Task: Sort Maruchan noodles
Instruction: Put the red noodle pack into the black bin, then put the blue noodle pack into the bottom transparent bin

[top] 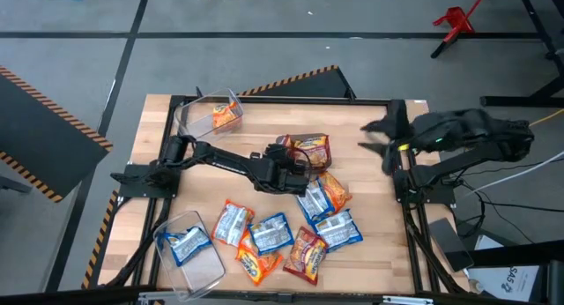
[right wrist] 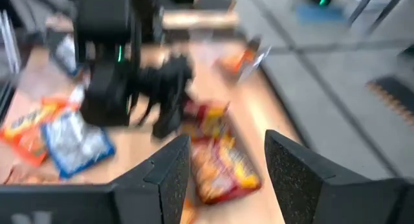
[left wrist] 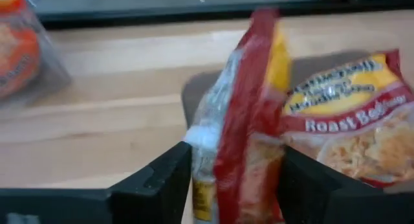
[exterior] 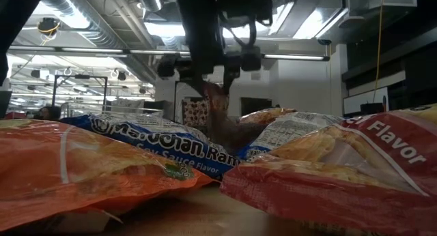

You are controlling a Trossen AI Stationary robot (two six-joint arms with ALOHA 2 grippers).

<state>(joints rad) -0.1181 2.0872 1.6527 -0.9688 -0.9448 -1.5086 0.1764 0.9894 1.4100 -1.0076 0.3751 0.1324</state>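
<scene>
My left gripper (top: 298, 167) reaches to the table's middle and is opening around a red noodle packet (left wrist: 240, 114). It also shows in the low view (exterior: 217, 103), below the gripper (exterior: 213, 71). A second red packet (left wrist: 352, 120) lies flat beside it. Several blue, orange and red packets (top: 291, 230) lie flat on the table nearer the front. My right gripper (top: 377, 136) moves over the right side, open and empty (right wrist: 226, 159). My left gripper has the red packet between its two fingers (left wrist: 165, 179), one on each flat face (left wrist: 252, 166). The packet stands on edge, its long side running away from the fingers. In the low view it hangs below the gripper; packets in front hide its lower end.
A clear bin (top: 211, 115) at the far left holds an orange packet. A clear bin (top: 189, 248) at the near left holds a blue packet. Bare wood lies between the bins and at the far right.
</scene>
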